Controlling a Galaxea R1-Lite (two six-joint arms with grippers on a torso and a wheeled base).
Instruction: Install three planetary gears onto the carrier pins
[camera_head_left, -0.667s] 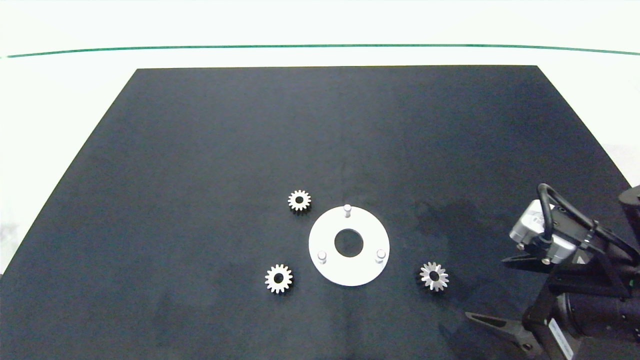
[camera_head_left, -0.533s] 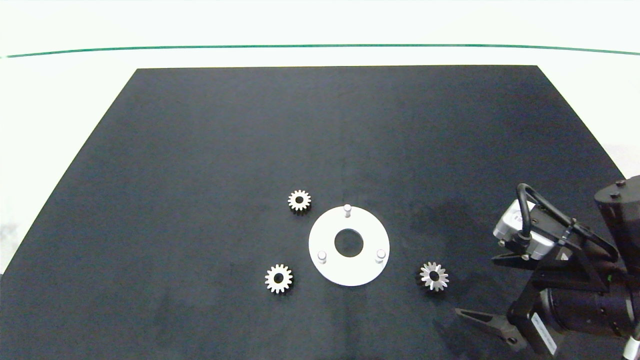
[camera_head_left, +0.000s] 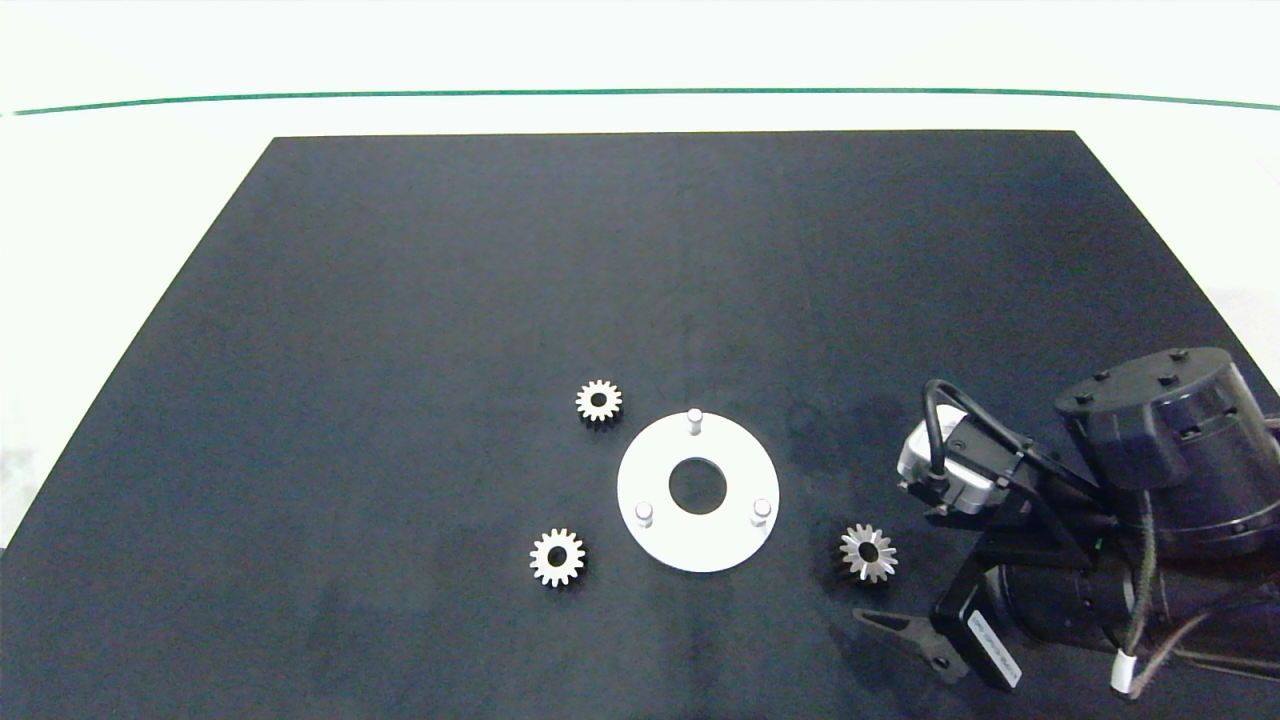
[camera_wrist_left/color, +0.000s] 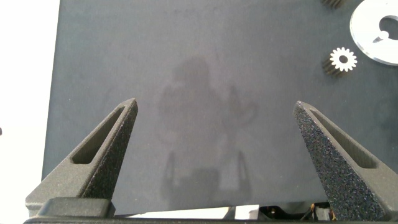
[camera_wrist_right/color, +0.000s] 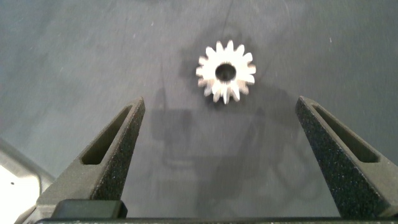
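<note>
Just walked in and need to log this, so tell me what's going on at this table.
The right gripper, fingers open, hovers near a small silvery toothed metal gear lying on the black mat. Two more such gears lie beside the flat white round disc; its three short upright pegs are bare. The left gripper is open over bare mat.

A black mat (camera_head_left: 640, 300) covers a white table (camera_head_left: 120, 200), with a thin green line (camera_head_left: 640, 92) along its far side.
</note>
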